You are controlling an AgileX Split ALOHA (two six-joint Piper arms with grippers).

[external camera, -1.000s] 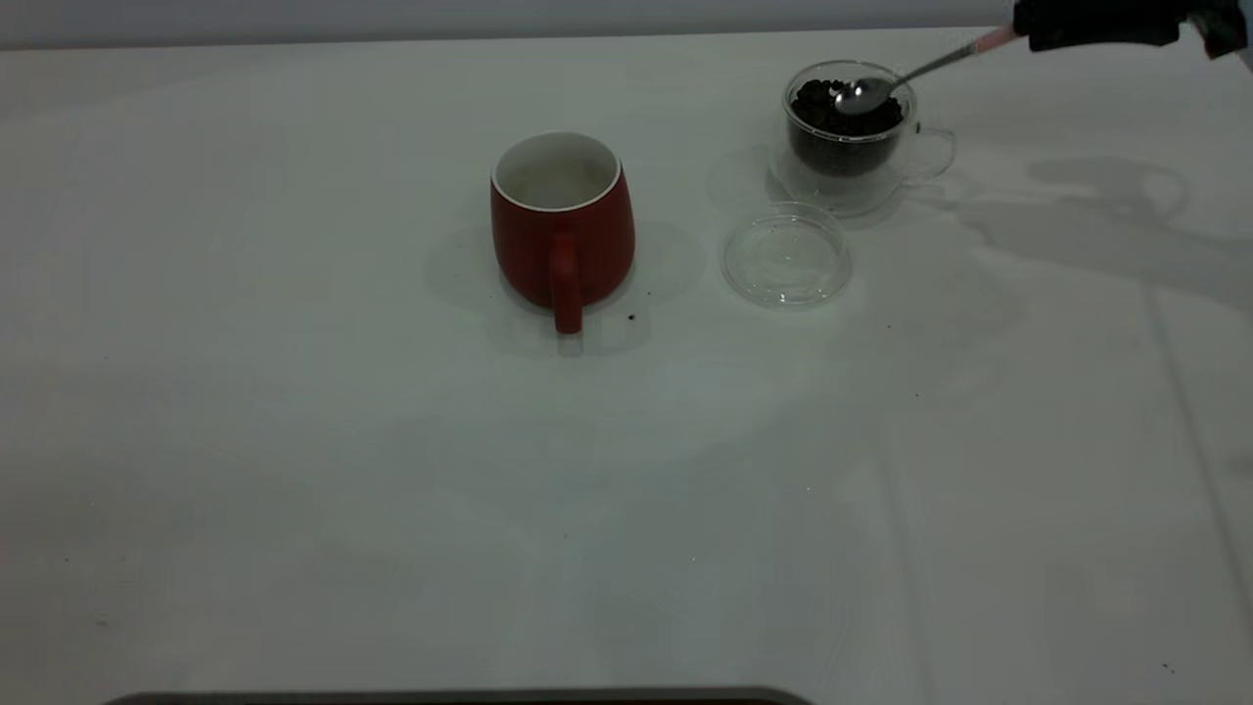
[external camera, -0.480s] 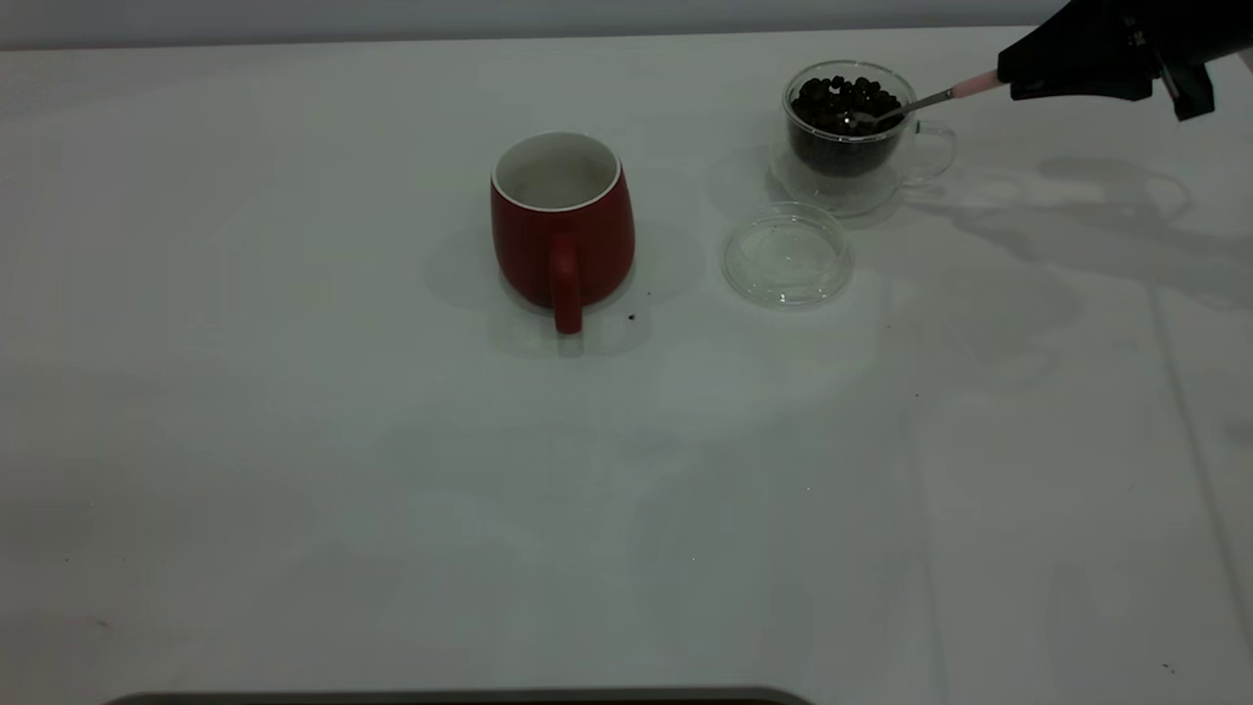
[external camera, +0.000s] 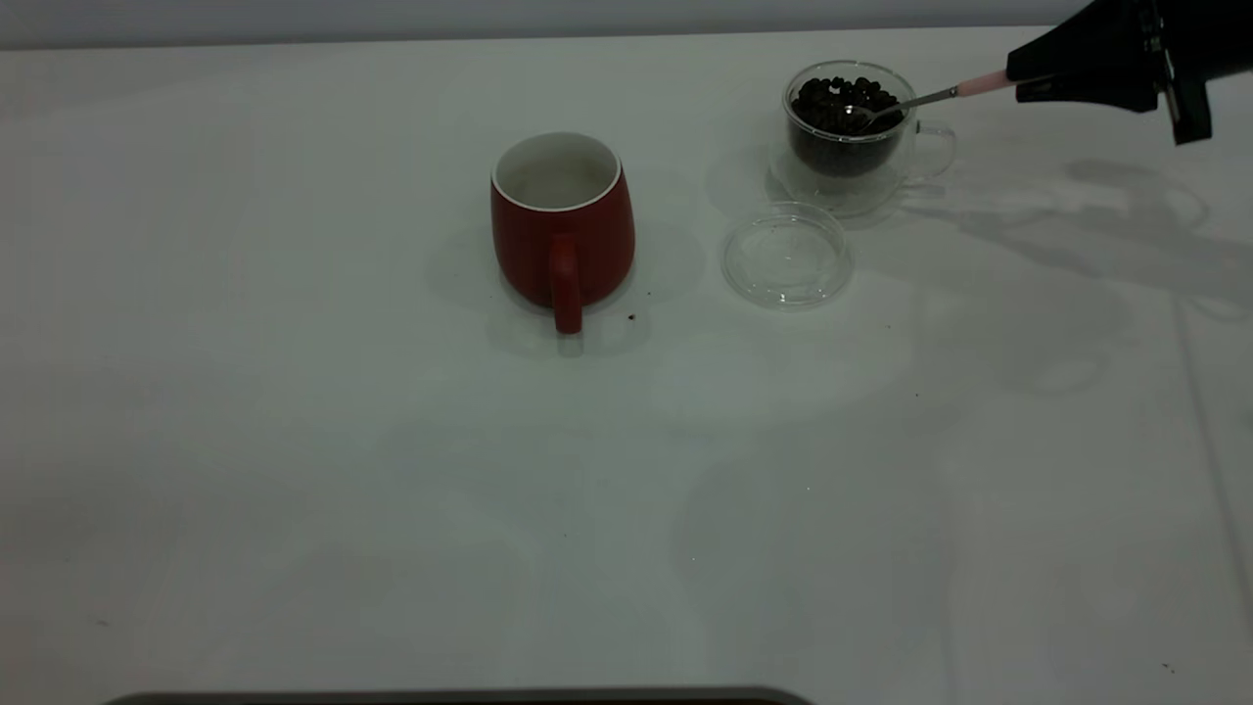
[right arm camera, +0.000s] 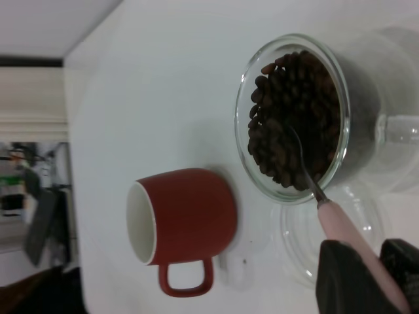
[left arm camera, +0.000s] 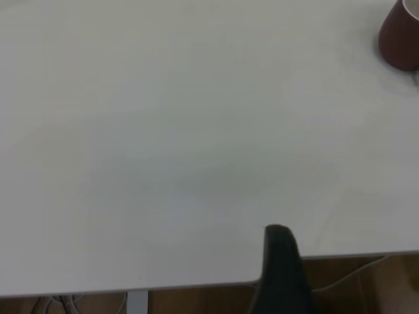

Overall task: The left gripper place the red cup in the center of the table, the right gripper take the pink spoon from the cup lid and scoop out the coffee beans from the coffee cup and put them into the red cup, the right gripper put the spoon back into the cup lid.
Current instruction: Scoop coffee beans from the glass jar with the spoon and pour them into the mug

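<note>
Exterior view is showing the right gripper (external camera: pixel 1023 80) hanging at the far right of the tabletop (external camera: pixel 392 490), its fingers closing on the pale handle of the pink spoon (external camera: pixel 964 89). I am reading the spoon's long axis as slanting down from the fingers toward the coffee cup (external camera: pixel 850 132), with the metal bowl lying among the coffee beans (external camera: pixel 844 103); the right wrist view is confirming the neck entering the heap near the glass rim. The red cup (external camera: pixel 561 223) is standing upright near the middle, well apart from the coffee cup on the side away from the gripper, mouth open and handle facing the camera. The cup lid (external camera: pixel 786 256) is lying flat just beside the coffee cup, between the two cups but nearer the camera, so I am judging a raised carry path as clear of it. The left gripper (left arm camera: pixel 278 275) is idling at the tabletop edge; I cannot tell its finger state.
</note>
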